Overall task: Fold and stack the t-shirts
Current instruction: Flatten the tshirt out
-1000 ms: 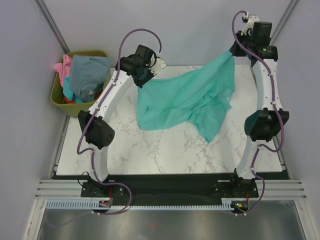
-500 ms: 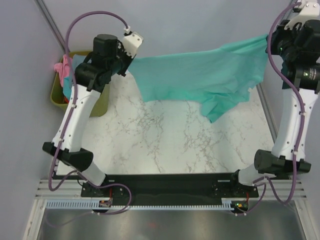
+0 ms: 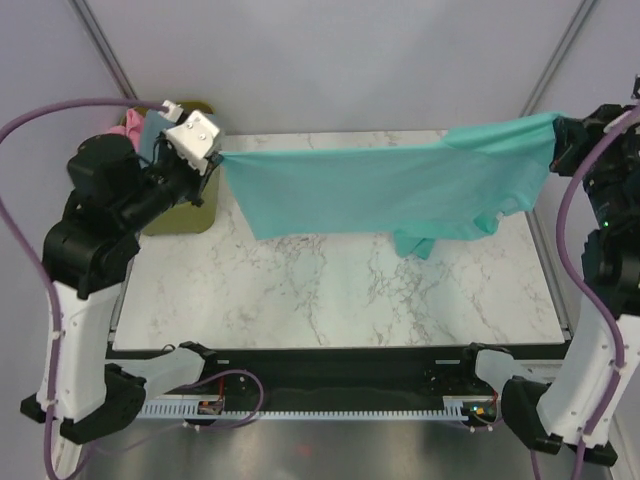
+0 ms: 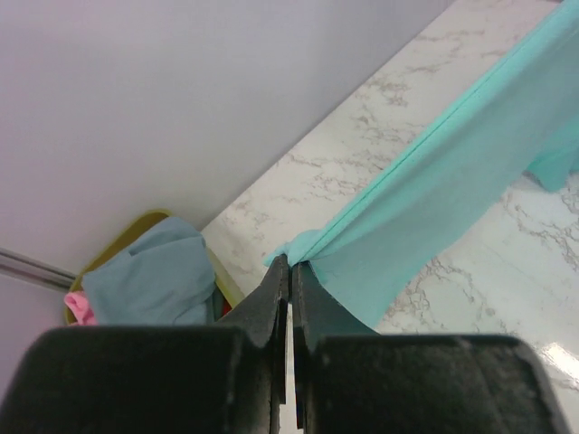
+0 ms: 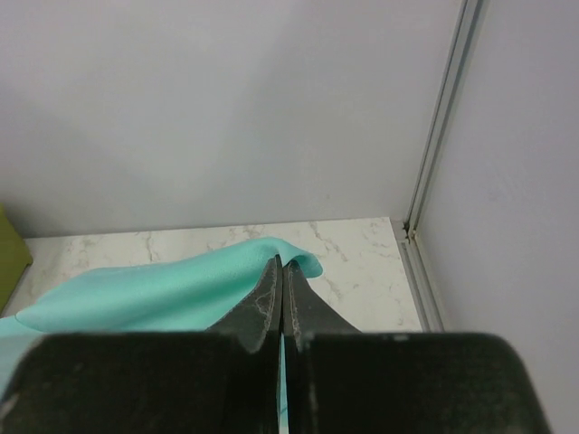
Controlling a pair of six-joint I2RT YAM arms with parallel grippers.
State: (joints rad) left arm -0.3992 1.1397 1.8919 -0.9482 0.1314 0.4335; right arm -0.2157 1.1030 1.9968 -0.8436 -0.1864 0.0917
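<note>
The teal t-shirt (image 3: 390,190) hangs stretched wide in the air above the marble table (image 3: 330,295), held at both ends. My left gripper (image 3: 216,160) is shut on its left corner; in the left wrist view (image 4: 289,264) the cloth (image 4: 452,181) runs up to the right from the tips. My right gripper (image 3: 556,128) is shut on its right corner, seen in the right wrist view (image 5: 282,264) with cloth (image 5: 163,294) draped over the tips. A grey-blue t-shirt (image 4: 149,280) and a pink t-shirt (image 4: 80,307) lie in the bin. The red-orange one barely shows.
The olive-green bin (image 3: 180,215) stands on the table's far left corner, partly behind my left arm. Grey walls close the back and sides. A metal rail (image 5: 434,181) runs along the table's right edge.
Both arms have swung outward and up with the teal shirt, pulling it from a loose drape into a taut horizontal span. Its lower part has lifted off the table.
</note>
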